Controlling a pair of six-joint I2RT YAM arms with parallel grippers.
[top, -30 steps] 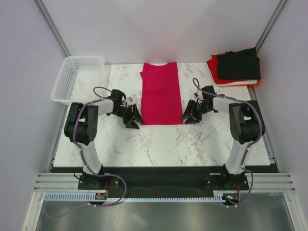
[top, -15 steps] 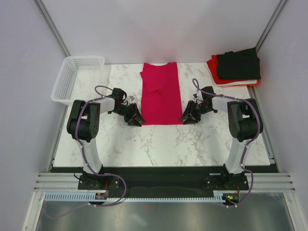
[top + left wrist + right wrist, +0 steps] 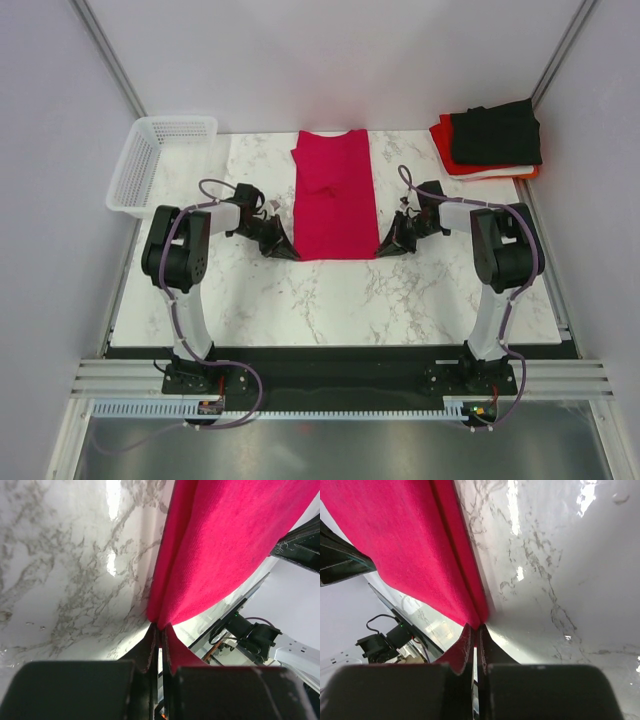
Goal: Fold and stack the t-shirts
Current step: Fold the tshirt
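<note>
Top external view: a crimson-pink cloth t-shirt (image 3: 335,195) lies flat as a narrow rectangle down the middle of the white marble tabletop (image 3: 330,300), one short end at the far edge and the other toward the arms. The left gripper (image 3: 283,249) sits low at the near left corner of the shirt and the right gripper (image 3: 388,247) at its near right corner, each touching the cloth. Both wrist views show the black jaws pressed together with a pinch of the pink fabric caught between them, right at the corner's tip. At the tabletop's far right corner rests a stack of folded t-shirts (image 3: 490,140), black on top with orange-red and white edges showing beneath. A white plastic mesh basket (image 3: 150,165) stands beside the far left corner.
</note>
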